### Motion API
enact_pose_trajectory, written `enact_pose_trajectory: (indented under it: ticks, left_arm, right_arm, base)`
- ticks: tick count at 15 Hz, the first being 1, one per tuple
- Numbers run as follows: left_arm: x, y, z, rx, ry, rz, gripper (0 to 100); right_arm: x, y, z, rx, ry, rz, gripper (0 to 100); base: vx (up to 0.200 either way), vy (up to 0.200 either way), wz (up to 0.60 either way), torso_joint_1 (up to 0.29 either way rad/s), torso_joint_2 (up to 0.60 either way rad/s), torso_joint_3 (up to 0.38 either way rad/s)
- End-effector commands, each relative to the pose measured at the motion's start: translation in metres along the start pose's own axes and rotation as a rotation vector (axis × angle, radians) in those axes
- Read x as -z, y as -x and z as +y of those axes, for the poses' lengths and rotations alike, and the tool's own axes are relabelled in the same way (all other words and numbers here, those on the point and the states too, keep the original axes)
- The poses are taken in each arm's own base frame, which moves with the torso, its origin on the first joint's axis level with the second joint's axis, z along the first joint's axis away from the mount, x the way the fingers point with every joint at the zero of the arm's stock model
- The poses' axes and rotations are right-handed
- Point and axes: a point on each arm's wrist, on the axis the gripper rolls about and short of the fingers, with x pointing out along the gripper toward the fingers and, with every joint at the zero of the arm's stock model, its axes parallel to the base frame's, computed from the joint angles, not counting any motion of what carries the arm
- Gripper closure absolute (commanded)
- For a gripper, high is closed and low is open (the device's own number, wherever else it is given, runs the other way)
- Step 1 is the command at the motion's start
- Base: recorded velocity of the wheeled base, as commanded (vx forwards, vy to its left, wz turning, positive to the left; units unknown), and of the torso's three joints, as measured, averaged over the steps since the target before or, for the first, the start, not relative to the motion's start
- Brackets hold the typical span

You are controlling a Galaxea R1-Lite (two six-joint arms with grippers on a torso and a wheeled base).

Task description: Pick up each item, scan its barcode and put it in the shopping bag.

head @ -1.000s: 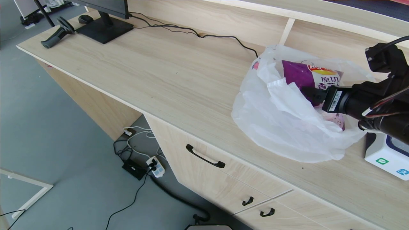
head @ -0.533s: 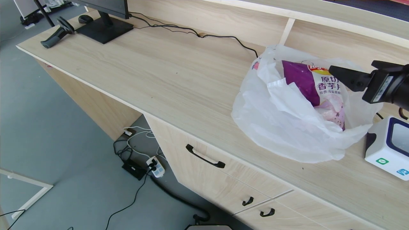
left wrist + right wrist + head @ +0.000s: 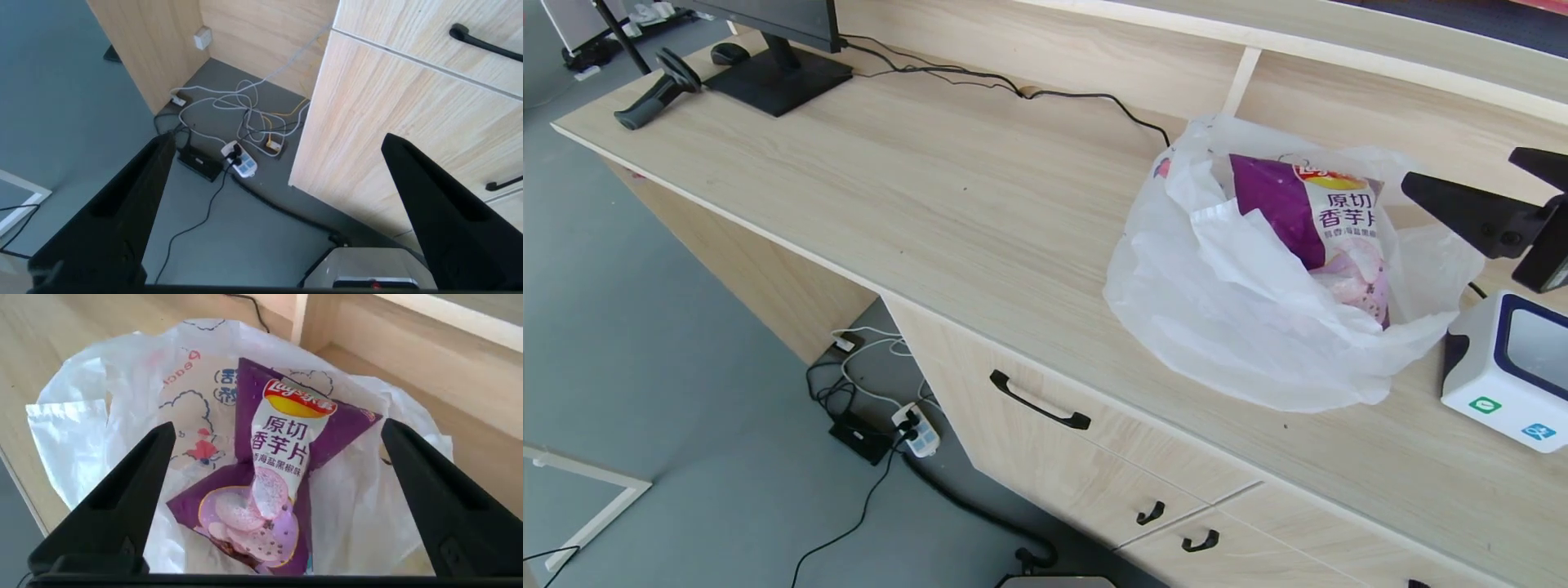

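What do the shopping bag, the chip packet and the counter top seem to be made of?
Shopping bag: thin, crumpled, translucent white plastic film.
Chip packet: glossy printed film, probably plastic or foil.
Counter top: matte pale wood grain, perhaps laminate.

We have drawn our right gripper [image 3: 1460, 169] up and out of the shopping bag [image 3: 1241, 343]; it now hangs beside the bag's right edge, fingers spread and empty. The purple chip packet [image 3: 1307, 220] it partly covered lies in plain sight, and our head camera has shifted slightly.

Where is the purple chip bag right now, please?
In the head view the chip bag stands inside the white shopping bag on the right of the counter, beside the white scanner.
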Motion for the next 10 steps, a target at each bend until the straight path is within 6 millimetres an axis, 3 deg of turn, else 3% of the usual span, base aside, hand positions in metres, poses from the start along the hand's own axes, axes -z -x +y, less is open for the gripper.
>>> enact_pose_trajectory:
  ticks: [1,7,10]
  left_arm:
    - [0.0,0.0,0.0,0.0,0.0,0.0,0]
    - [0.0,0.0,0.0,0.0,0.003,0.001,0]
    - [0.0,0.0,0.0,0.002,0.003,0.001,0]
  right_arm:
    - [0.0,0.002,0.0,-0.014,0.011,-0.006,0]
    - [-0.003,0.004,0.0,-0.02,0.018,-0.017,0]
    - [0.006,0.017,0.001,-0.023,0.012,0.001,0]
  base:
    - [0.0,0.0,-0.6,-0.007,0.0,0.002]
    - [0.0,0.0,-0.6,0.004,0.0,0.003]
    - [0.0,0.0,0.0,0.0,0.0,0.0]
